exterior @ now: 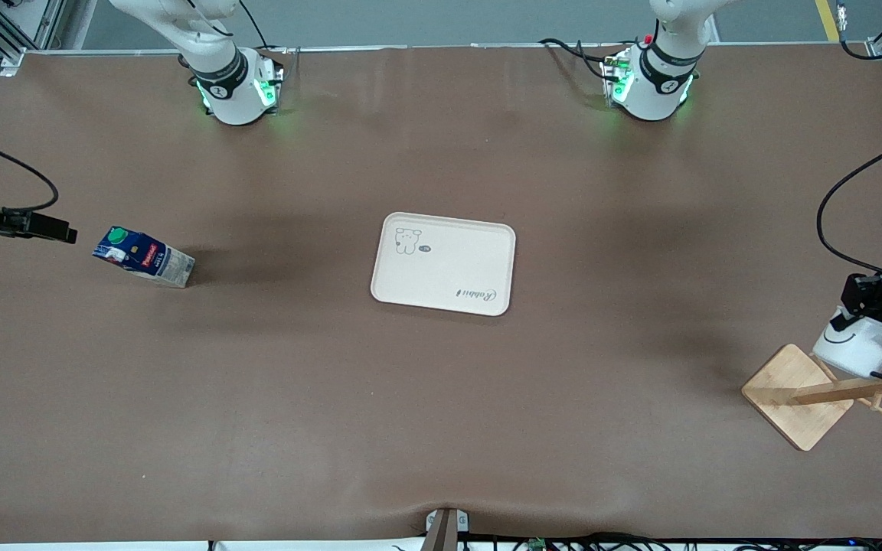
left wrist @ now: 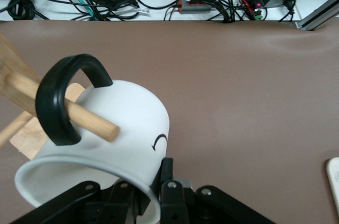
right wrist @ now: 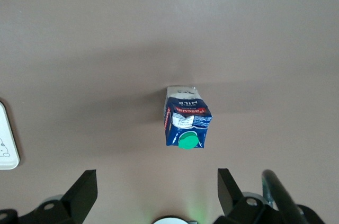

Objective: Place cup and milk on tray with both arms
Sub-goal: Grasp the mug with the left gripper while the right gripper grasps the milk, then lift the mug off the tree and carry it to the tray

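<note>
One brown matte table (exterior: 441, 428) fills the front view. The cream rounded-rectangle tray (exterior: 445, 268) lies flat at frame centre. At lower right, the left gripper (exterior: 873, 302) is clamped on the glossy white cup (exterior: 854, 348), whose black loop handle hangs on a wooden stand (exterior: 801, 394) peg. At middle left, the right gripper (exterior: 43, 226) hovers fully spread beside the boxy blue milk (exterior: 142, 256).

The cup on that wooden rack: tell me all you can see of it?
The cup is a white, smooth, glazed-looking mug with a black face drawn on its side and a thick black loop handle. It hangs tilted on a wooden stand at the left arm's end of the table, a peg running through the handle. The left gripper is shut on its rim.
</note>
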You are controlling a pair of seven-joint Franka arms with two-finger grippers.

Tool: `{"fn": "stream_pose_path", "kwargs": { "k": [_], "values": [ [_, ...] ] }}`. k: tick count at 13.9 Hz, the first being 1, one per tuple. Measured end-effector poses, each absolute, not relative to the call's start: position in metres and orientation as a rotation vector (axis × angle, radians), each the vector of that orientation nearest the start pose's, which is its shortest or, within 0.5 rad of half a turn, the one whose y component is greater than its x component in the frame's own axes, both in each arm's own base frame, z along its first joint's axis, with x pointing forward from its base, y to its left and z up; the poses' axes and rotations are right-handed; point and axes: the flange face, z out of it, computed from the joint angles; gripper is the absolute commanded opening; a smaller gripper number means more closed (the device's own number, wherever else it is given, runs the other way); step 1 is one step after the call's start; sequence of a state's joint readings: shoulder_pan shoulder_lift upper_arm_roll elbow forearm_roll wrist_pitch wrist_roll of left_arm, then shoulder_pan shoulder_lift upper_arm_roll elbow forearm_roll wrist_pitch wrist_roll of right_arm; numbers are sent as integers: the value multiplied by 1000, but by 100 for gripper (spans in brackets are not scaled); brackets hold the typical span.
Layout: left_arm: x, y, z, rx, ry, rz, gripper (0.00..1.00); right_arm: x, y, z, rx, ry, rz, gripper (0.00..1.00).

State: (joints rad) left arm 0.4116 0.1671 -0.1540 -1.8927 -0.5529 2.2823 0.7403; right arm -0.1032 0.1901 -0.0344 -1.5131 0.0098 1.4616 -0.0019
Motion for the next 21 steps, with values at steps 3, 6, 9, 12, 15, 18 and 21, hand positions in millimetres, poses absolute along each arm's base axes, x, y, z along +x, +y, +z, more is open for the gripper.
{"fn": "stream_pose_path", "kwargs": {
  "k": [3, 6, 9, 12, 15, 18, 21],
  "values": [
    [594, 141, 454, -3418, 217, -672, 0, 593, -92, 508, -3073, 238, 444, 100],
    [582, 120, 469, -3427, 143, -564, 0, 598, -93, 490, -3065, 240, 489, 100],
    [572, 81, 498, -3400, 61, -451, 0, 600, -92, 483, -3055, 238, 506, 100],
    [566, 39, 511, -3384, -25, -352, 0, 605, -89, 463, -3045, 231, 554, 100],
    [565, -30, 517, -3316, -128, -251, 0, 615, -93, 445, -3067, 244, 458, 100],
    [555, -112, 516, -3310, -265, -166, 0, 605, -100, 416, -3079, 262, 415, 100],
    [538, -184, 498, -3321, -277, -45, 0, 578, -101, 402, -3116, 247, 434, 100]
  ]
}}
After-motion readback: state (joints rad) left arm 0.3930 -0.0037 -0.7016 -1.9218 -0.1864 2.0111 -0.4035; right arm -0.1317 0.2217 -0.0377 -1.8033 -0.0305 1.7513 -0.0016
